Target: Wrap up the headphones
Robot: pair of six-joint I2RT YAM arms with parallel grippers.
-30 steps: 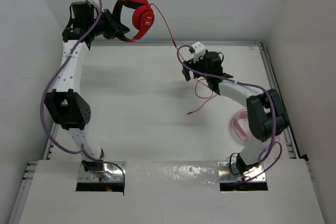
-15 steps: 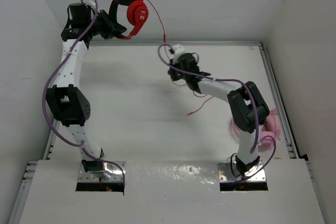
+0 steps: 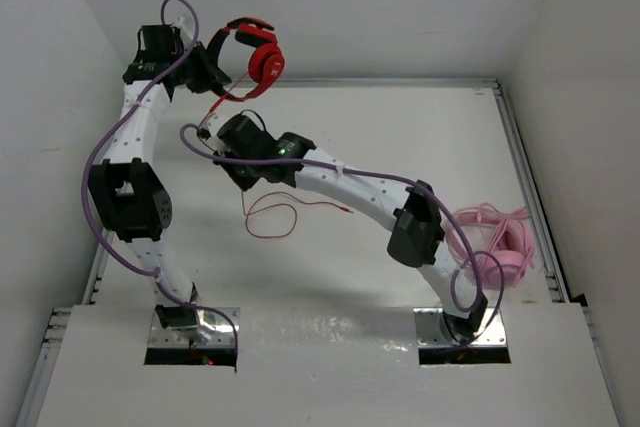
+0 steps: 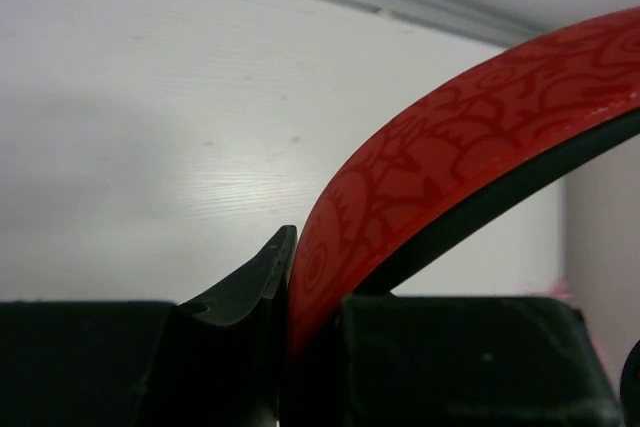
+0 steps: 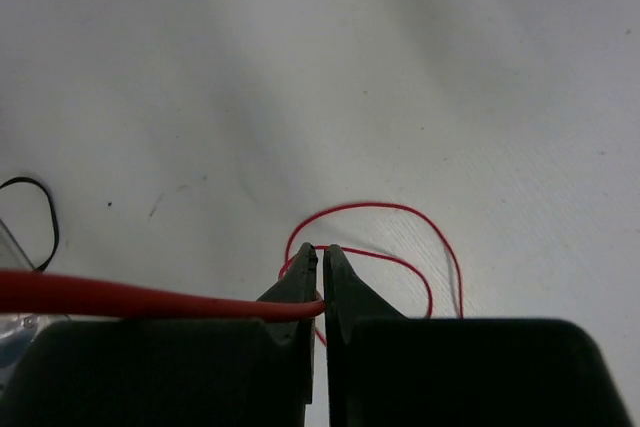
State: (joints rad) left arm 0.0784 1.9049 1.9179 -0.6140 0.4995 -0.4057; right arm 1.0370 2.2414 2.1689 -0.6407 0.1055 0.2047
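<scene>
My left gripper (image 3: 220, 75) holds the red headphones (image 3: 262, 55) up at the back left, above the table. In the left wrist view its jaws are shut on the red patterned headband (image 4: 450, 147), whose inner side is black. My right arm reaches far to the left, and its gripper (image 3: 210, 131) sits just below the headphones. The right wrist view shows that gripper (image 5: 322, 292) shut on the thin red cable (image 5: 150, 299), which enters the jaws from the left. The rest of the cable lies in a loose loop (image 3: 272, 217) on the white table.
Pale pink headphones (image 3: 497, 247) with a coiled pink cable lie at the right, near the right arm's base. Purple arm cables loop beside both arms. White walls enclose the table (image 3: 420, 147) at the back and sides.
My right arm swept from the table's middle right to the left, under the headphones, and its gripper shut on the red cable. The pink headphones came into view. The left arm shifted only slightly.
</scene>
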